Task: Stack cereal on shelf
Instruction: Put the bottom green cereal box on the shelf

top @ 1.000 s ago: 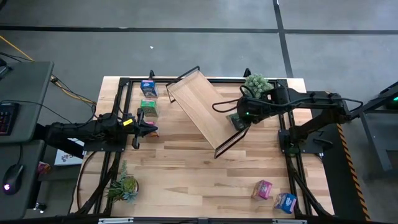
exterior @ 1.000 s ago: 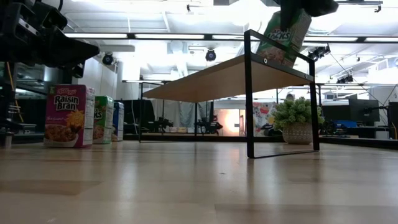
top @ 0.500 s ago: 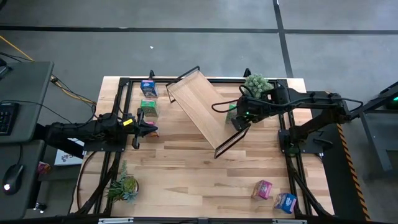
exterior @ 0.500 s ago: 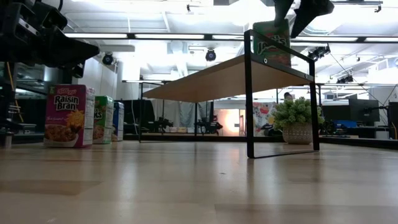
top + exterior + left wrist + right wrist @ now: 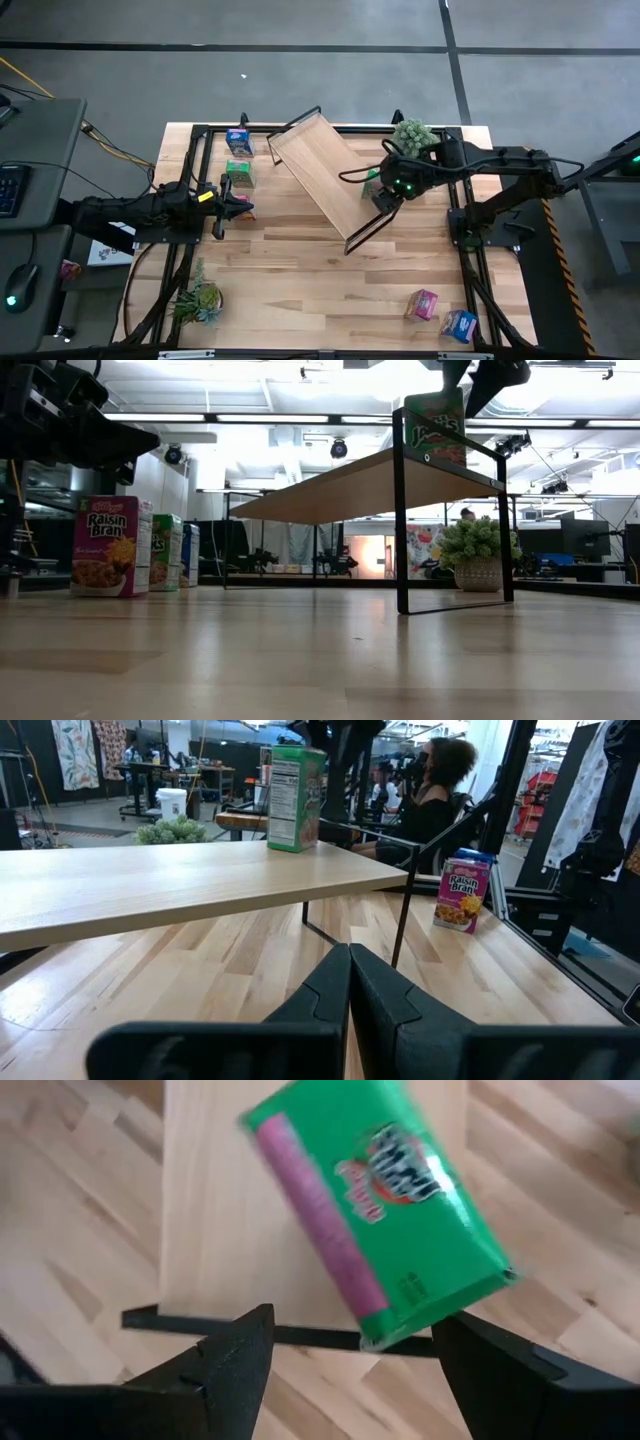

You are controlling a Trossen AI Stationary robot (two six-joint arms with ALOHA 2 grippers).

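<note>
The shelf (image 5: 325,178) stands slantwise on the table's far middle, on thin black frame ends. A green cereal box (image 5: 437,422) stands upright on the board near its right end; it also shows in the left wrist view (image 5: 296,798) and the right wrist view (image 5: 375,1220). My right gripper (image 5: 470,382) is open just above the box, one finger to either side (image 5: 350,1342), touching nothing. My left gripper (image 5: 240,203) waits shut at the table's left, low over the top (image 5: 350,975).
Blue (image 5: 238,141), green (image 5: 238,173) and Raisin Bran (image 5: 105,546) boxes stand at the far left. A pink box (image 5: 422,304) and a blue one (image 5: 459,325) lie near the front right corner. Potted plants stand far right (image 5: 413,135) and near left (image 5: 200,300).
My right gripper has opened and let go of the green cereal box. The box, held tilted over the shelf's right end a second ago, now stands upright on the board. The gripper has not yet risen away from it.
</note>
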